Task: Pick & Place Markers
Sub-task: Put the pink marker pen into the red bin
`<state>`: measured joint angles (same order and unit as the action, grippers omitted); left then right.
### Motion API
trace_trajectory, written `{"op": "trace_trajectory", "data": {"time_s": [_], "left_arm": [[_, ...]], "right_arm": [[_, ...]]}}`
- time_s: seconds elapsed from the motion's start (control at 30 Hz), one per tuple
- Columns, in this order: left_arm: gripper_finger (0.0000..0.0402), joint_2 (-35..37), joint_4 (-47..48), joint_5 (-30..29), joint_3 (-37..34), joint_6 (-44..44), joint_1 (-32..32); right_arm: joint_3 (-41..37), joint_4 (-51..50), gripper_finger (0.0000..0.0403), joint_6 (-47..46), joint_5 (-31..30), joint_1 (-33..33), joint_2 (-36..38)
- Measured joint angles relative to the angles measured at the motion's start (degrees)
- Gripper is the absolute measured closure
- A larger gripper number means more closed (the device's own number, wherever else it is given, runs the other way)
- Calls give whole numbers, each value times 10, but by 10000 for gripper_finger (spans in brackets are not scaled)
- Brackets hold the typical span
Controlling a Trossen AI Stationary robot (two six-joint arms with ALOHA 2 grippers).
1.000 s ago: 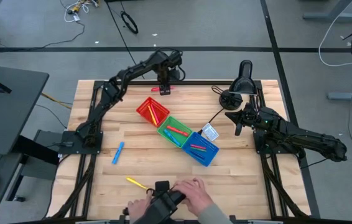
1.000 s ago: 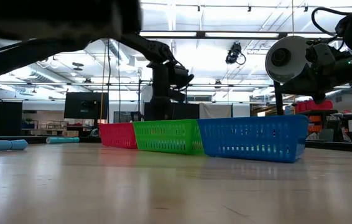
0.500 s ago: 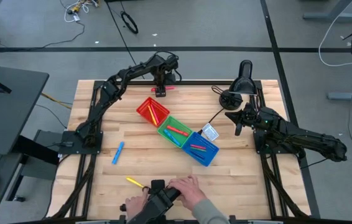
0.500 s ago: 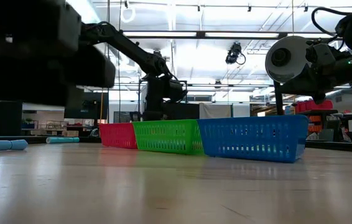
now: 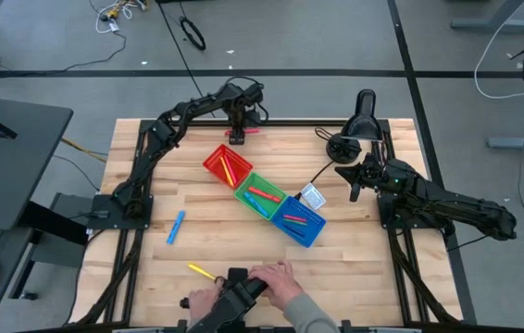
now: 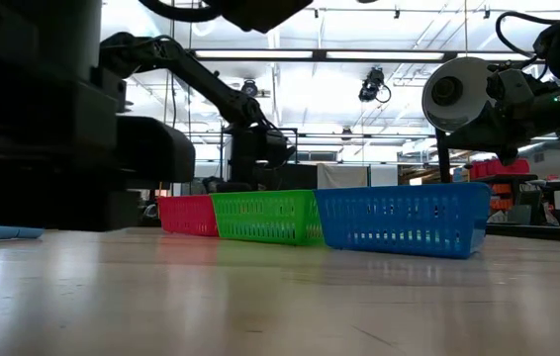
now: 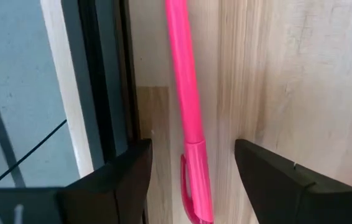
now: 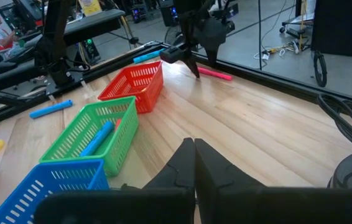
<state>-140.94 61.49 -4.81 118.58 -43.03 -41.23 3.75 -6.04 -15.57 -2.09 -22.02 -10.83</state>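
While several markers already lie binned, progress: partway.
Left gripper: my fingers spread astride slim pink plastic marker.
Right gripper: pressed together, waiting.
Left: blue marker, yellow marker.

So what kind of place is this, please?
Probably a robotics lab or workshop. Two arms are mounted on a wooden table with colour bins and markers, cables lie on the grey floor, and the low view shows a large hall with ceiling lights.
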Motion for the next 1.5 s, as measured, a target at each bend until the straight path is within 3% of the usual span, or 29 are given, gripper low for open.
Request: {"op": "trace_trajectory", "data": {"time_s": [0.13,0.5,0.77,0.93,1.27,1.5], "left_arm": [[197,-1,6,15,0,-1,0],[362,-2,26,34,0,20,0],[362,-3,32,31,6,44,0],[362,-11,50,21,49,137,1],[362,-8,161,60,163,231,14],[362,34,169,84,158,345,23]], "right_arm": [[0,0,403,0,0,0,0],[0,0,403,0,0,0,0],[0,0,403,0,0,0,0],[0,0,403,0,0,0,0],[0,0,403,0,0,0,0],[0,0,403,0,0,0,0]]}}
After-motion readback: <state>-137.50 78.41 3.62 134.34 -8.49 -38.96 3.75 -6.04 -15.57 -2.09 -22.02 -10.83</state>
